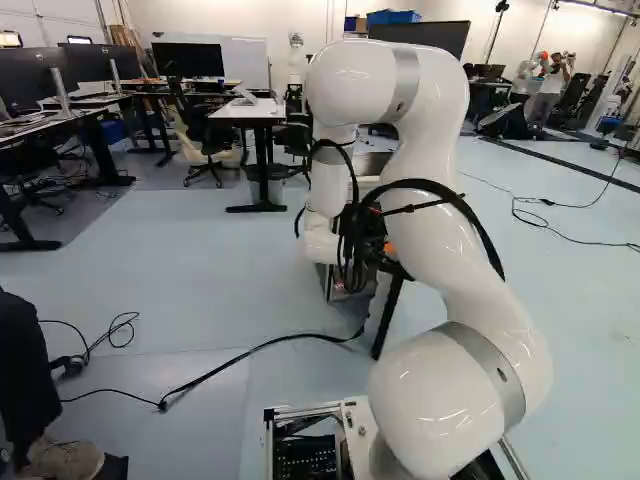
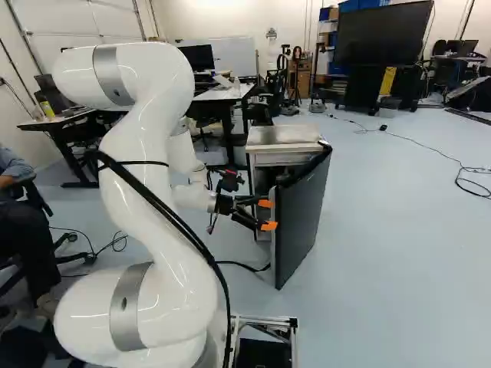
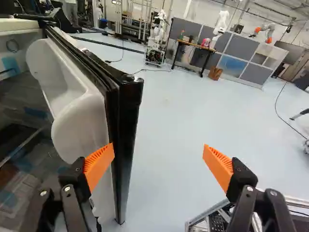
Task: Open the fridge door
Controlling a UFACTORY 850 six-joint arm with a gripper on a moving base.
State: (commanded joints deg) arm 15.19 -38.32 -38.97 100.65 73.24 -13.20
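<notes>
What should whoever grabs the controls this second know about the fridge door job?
End effector: open, one finger by the door's inner side; contact unclear.
Fridge: near the middle of the right base view, interior partly exposed in the wrist view.
Done: door stands partly open.
Left: probably push it wider from the inner side, if more is wanted.

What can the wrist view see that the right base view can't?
Only the wrist view: the fridge door's bumpy white inside, a table with things on it, and low gray walls.
Only the right base view: my big white arm and a whiteboard.
Both: the fridge, its open door and my open claw.
</notes>
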